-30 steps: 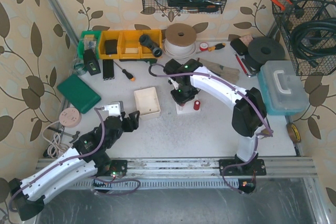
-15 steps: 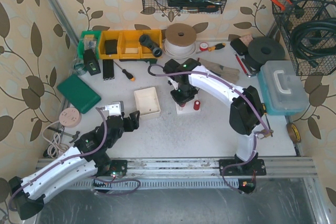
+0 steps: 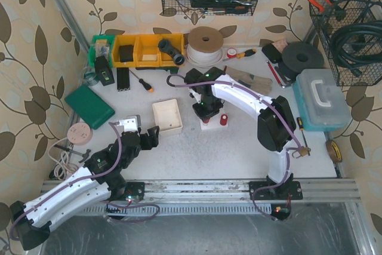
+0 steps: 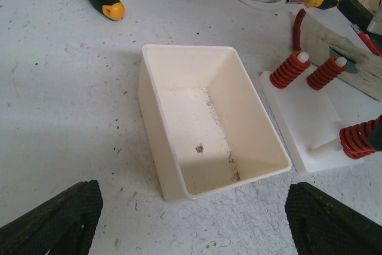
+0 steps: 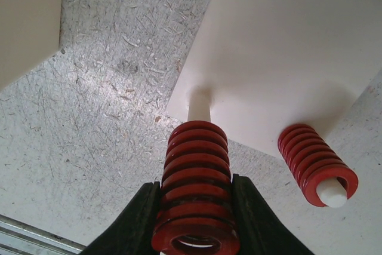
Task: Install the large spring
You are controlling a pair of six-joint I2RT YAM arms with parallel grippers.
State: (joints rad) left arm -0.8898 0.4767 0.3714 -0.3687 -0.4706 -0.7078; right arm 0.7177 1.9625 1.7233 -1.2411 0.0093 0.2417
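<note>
At the lower left of the overhead view your left gripper (image 4: 194, 219) stands released, jaws wide and holding nothing, just short of the open cream plastic box (image 4: 203, 129). Push it forward and a finger could shove the box into the flat white base plate (image 5: 286, 58) beside it. At centre your right gripper (image 5: 194, 219) is clenched on the large red coil spring (image 5: 194, 189), which lines up with the bare white peg (image 5: 199, 104) and seems only started over its tip. Press while it is tilted and a coil may catch on the peg, bending it or tipping the plate. Let go early and the spring could roll off. To its right a smaller red spring (image 5: 316, 168) already sits on its own peg. The scratched, speckled grey tabletop (image 3: 179, 159) looks slick, so I judge the plate may slide. Leaf-patterned wallpaper (image 3: 24, 58) encloses it, with yellow bins (image 3: 140, 51) at upper left and a wire basket (image 3: 352, 34) at upper right.
</note>
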